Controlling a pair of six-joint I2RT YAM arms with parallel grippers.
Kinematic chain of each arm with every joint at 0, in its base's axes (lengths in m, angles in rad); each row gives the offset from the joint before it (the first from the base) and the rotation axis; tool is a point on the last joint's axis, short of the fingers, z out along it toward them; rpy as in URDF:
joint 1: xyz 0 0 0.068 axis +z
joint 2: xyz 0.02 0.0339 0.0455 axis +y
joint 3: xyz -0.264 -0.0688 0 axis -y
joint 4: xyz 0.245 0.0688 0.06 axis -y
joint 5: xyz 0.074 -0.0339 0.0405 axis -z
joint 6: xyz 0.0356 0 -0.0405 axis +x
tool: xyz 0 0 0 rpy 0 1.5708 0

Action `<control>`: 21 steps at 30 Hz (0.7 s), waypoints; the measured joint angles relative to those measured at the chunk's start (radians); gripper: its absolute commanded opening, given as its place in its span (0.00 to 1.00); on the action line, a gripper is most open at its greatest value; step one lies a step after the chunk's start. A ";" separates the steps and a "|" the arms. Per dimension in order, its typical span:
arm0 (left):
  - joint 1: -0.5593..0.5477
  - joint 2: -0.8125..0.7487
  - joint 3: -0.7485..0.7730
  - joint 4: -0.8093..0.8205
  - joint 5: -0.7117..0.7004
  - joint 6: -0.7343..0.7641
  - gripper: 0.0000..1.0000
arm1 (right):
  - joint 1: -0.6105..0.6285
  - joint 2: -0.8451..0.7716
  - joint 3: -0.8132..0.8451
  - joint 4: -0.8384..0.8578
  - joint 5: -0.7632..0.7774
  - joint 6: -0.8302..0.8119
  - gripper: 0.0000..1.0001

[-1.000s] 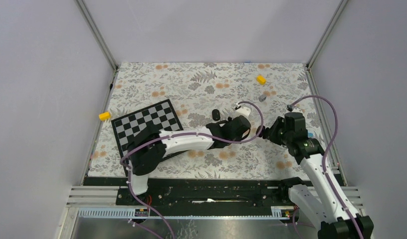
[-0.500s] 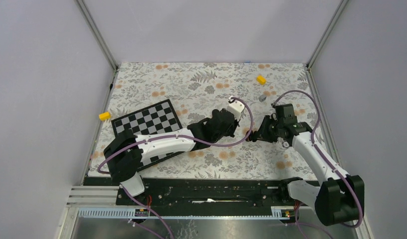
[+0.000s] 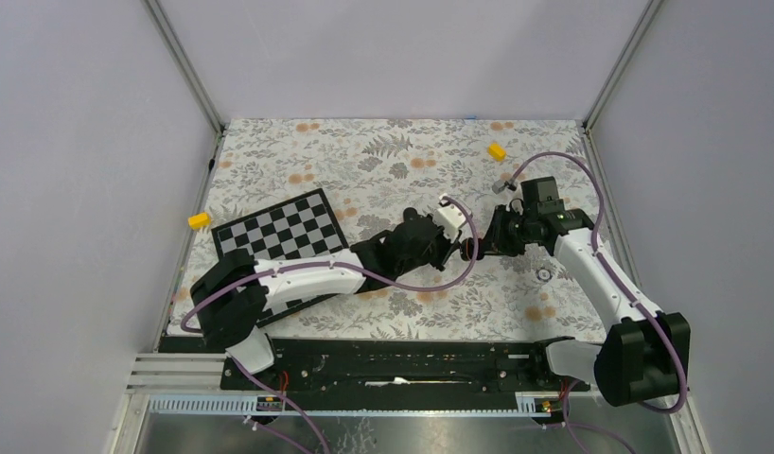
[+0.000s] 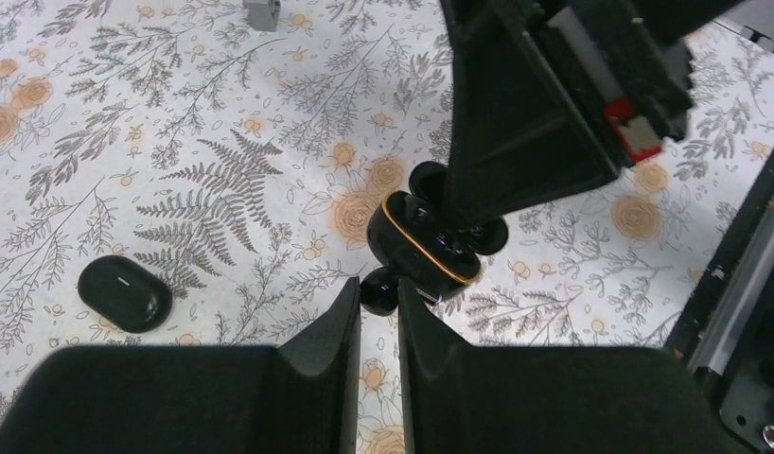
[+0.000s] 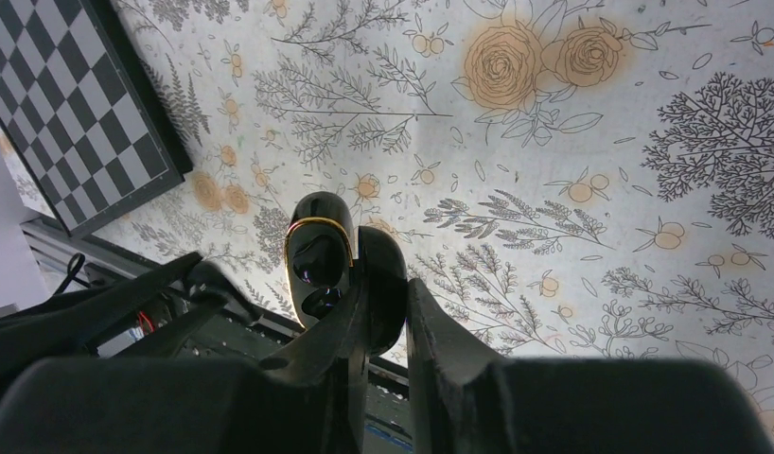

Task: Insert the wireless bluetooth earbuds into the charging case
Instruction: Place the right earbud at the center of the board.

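A floral cloth of grey ferns and orange roses covers the table between plain pale grey walls. A black-and-white checkerboard lies centre-left, a yellow block upper right, a small grey block below it, a silver ring right of centre. Mid-frame the right gripper clamps the open gold-rimmed black charging case. The left gripper, clenched, pinches a tiny black rounded earbud just beside it. A black oval pebble bearing a short white line lies lower left in the left wrist view

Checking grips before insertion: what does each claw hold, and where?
The right claw clamps the open charging case by its plain half; the left claw pinches an earbud at its fingertips.
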 measured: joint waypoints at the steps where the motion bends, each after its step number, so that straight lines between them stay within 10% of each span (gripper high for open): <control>1: 0.001 -0.010 -0.017 0.017 0.008 0.007 0.15 | 0.000 0.010 0.002 -0.004 -0.002 -0.005 0.00; 21: 0.006 -0.055 -0.104 0.195 0.211 0.232 0.17 | 0.013 0.225 0.044 -0.155 -0.088 -0.099 0.00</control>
